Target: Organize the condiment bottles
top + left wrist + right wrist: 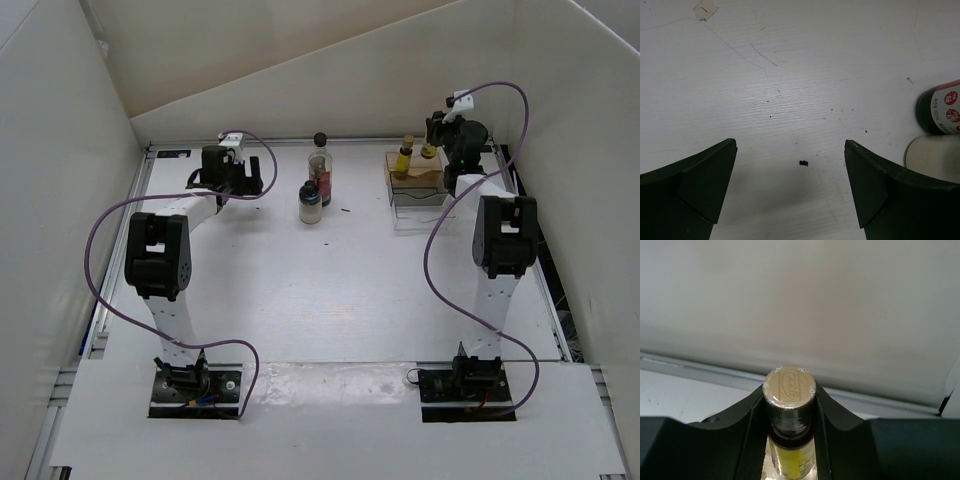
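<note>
Tabletop (330, 290), white and matte, fills the cell; the left wrist view shows it scuffed with fine scratches and a few dark specks, with a scrap of clear tape (705, 9) bearing a red mark near the top edge. Plain white panels (60, 150) close it in on the left, back and right, and metal rails (103, 300) run along its sides. Near the back centre the tall bottle (320, 165) with a round black cap stands upright, and the squat jar (311, 203) stands just in front of it, close beside. At the back right sits the clear rack (415, 190) with its brown upper shelf. The loose yellow bottle (405, 157) stands upright at the rack's far side. Just right of it, the held yellow bottle (789, 405), gold-capped, is clamped by the neck between the fingers of the right gripper (788, 392); whether its base rests in the rack cannot be told. The left gripper (790, 144) hangs low over bare table at the back left, jaws spread wide and holding nothing.
</note>
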You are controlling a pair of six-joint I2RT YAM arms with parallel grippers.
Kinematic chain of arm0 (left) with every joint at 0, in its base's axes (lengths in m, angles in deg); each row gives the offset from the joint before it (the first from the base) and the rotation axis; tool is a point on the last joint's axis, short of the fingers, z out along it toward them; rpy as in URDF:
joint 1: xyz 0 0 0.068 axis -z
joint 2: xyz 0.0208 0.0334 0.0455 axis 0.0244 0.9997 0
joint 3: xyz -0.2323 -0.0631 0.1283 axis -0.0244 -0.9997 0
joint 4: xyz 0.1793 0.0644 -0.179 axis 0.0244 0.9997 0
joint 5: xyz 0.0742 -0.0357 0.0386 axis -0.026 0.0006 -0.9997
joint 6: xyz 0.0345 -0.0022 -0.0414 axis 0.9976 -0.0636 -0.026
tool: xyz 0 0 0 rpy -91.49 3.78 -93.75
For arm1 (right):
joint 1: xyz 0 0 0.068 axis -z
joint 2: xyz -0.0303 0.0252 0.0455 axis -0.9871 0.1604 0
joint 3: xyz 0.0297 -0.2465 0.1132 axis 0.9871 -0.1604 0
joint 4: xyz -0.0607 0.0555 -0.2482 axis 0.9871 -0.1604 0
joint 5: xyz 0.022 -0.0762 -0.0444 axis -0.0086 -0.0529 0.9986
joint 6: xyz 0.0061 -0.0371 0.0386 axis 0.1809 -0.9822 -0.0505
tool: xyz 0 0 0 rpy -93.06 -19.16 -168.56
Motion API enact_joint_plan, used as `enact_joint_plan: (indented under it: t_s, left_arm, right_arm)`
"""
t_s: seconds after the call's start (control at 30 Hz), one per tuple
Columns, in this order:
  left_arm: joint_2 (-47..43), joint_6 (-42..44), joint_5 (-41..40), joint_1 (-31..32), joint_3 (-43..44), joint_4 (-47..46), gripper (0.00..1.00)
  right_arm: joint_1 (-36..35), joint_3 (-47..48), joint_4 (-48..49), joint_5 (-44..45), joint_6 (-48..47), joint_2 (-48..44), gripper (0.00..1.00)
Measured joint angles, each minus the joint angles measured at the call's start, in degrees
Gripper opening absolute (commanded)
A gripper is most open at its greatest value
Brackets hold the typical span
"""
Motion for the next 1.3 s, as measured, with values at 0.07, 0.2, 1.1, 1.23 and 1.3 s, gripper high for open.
enact_joint_plan:
  t_s: [0.07, 0.2, 1.1, 1.23, 1.3]
  left_arm:
    - [0.0, 0.0, 0.0, 0.0, 0.4, 0.1, 1.00]
    - [0.5, 0.1, 0.0, 0.0, 1.2, 0.0, 1.00]
    - [2.0, 0.9, -0.1, 0.6, 2.1, 0.7, 1.00]
    - [2.0, 1.0, -0.1, 0.8, 2.1, 0.6, 1.00]
    - [2.1, 1.1, -0.1, 0.8, 2.1, 0.5, 1.00]
  right_arm:
    - [0.0, 0.0, -0.3, 0.0, 0.1, 1.1, 0.00]
    - [0.0, 0.0, -1.2, 0.0, 0.5, 2.3, 0.00]
    - [-0.1, -7.5, 5.1, -0.2, -1.3, 4.6, 0.00]
    - [-0.3, -7.5, 6.2, -0.2, -2.2, 5.0, 0.00]
    - [-0.6, -7.5, 6.2, -0.2, -2.8, 5.0, 0.00]
